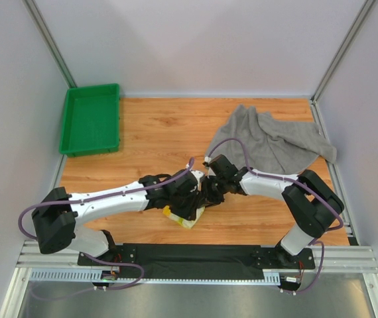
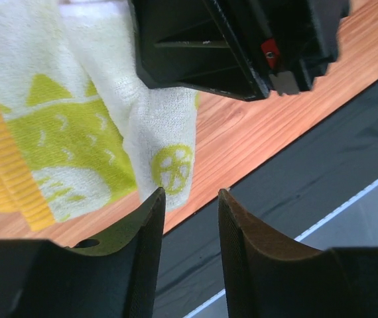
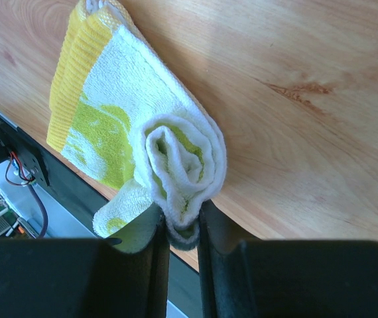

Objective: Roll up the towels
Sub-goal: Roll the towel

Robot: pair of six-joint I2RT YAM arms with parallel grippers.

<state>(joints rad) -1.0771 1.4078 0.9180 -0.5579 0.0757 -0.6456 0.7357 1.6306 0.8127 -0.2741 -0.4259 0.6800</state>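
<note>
The small towel [image 3: 119, 99], white and yellow with a green print, lies near the front edge of the table [image 3: 295, 79], where the two arms meet.

The right wrist view shows one end of it wound into a tight roll. The right gripper [image 3: 181, 222] is pinched on the roll's lower edge, its fingers close together with cloth between them. The rest of the towel runs away flat over the wood, with a yellow border along its far end.

From above, the roll cannot be made out. Only a yellow-white corner shows from under the two black wrists.

The left wrist view gives the printed face and a loose hanging fold, with the right gripper's black body just above it. The left gripper [image 2: 190, 199] has its fingers apart with nothing between them. Its tips are just beside the fold's lower edge, and whether they touch it I cannot tell. A black strip [image 2: 321, 165] runs along the table's edge there.

Only the top view shows the grey towel [image 1: 275, 142], crumpled at the table's far right, its near-left edge right beside the right gripper's body. It also shows a green tray [image 1: 91, 119] at the far-left corner.
</note>
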